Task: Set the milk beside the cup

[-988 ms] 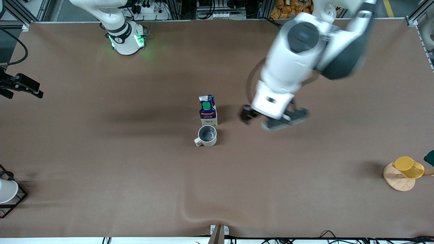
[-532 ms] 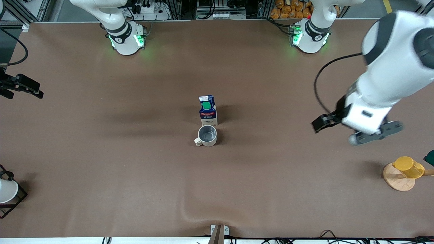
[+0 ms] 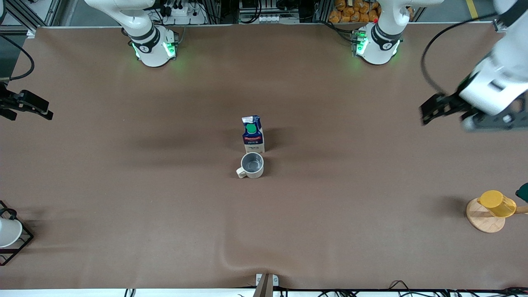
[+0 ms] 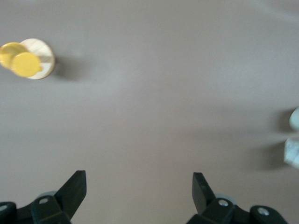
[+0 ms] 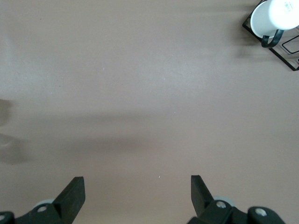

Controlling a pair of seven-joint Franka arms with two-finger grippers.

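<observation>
You had the milk carton (image 3: 252, 134) standing upright near the middle of the table (image 3: 123, 206), with the beige mug (image 3: 251, 165) just beside it on the side nearer the front camera, handle turned toward the right arm's end. They sat close enough that the placement looked done, and I'd judge that explains why neither claw had anything in it. Your left claw (image 3: 449, 115) hung over bare table near the edge at the left arm's end, well apart from the carton, fingers (image 4: 74, 189) spread wide and touching nothing. Your right claw (image 5: 135, 196) waited over the edge at the right arm's end, equally spread and empty. A yellow cup (image 3: 497, 203) on a wooden disc (image 3: 484, 220) and a white cup (image 5: 275, 14) in a black wire rack (image 3: 16, 243) sat toward the corners nearest the front camera
</observation>
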